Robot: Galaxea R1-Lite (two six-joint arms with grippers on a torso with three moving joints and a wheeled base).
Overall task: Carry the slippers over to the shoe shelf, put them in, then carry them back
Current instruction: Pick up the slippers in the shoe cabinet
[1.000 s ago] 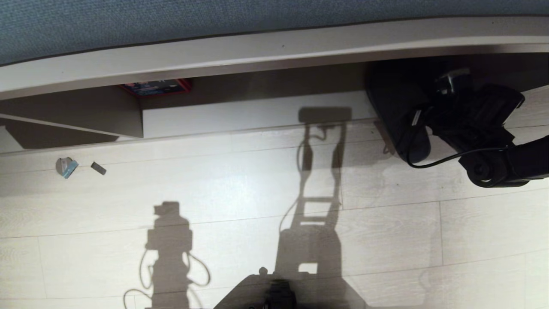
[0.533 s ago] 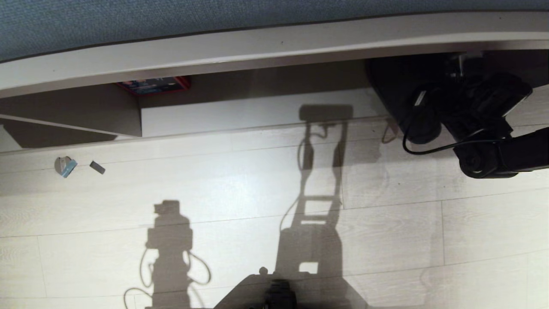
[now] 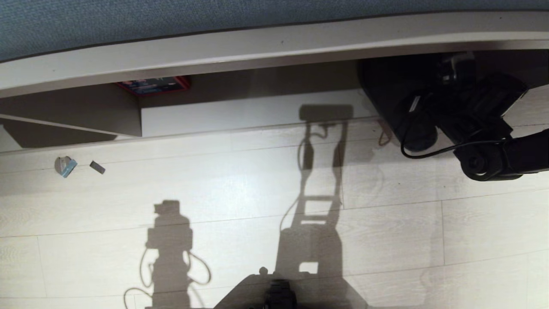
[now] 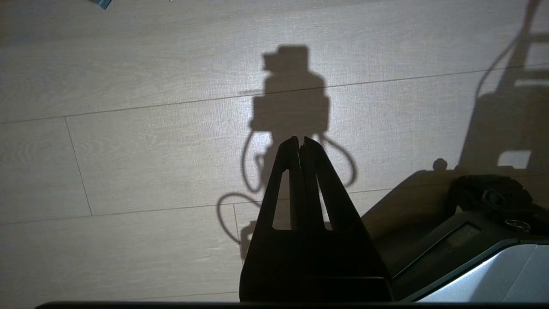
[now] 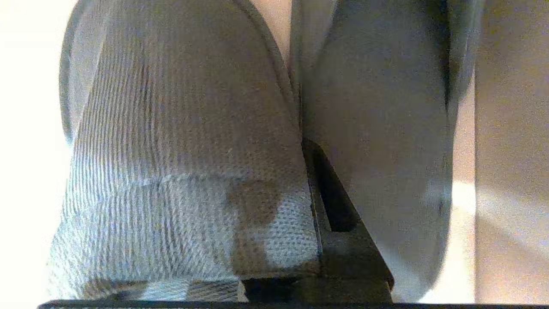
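**Slippers gripped at the shelf mouth, right side**

Item: the slippers point(image 3: 394, 107), a dark pair, sit at the right end of the shoe shelf point(image 3: 257, 86), partly under its top board and partly over the pale base board, with one toe reaching out above the floor point(image 3: 214, 189). In the right wrist view the pair point(image 5: 193, 150) fills the picture, a ribbed fabric upper beside a smooth sole, pressed side by side.

Holder: the right gripper point(image 3: 433, 101), closed tight on the slippers; one dark finger point(image 5: 330, 201) shows wedged between the two. Its arm comes in from the right edge, and a black cable loops below it.

Other arm: the left gripper point(image 4: 299, 146) hangs over bare floor, tips together, holding nothing.

Surroundings: an upright panel point(image 3: 128, 116) divides the shelf to the left, with a small red box point(image 3: 156, 85) behind it. Two small scraps point(image 3: 66, 166) lie on the floor well to the left. The robot's shadows fall across the planks, and its base point(image 3: 279, 294) shows at the bottom edge.
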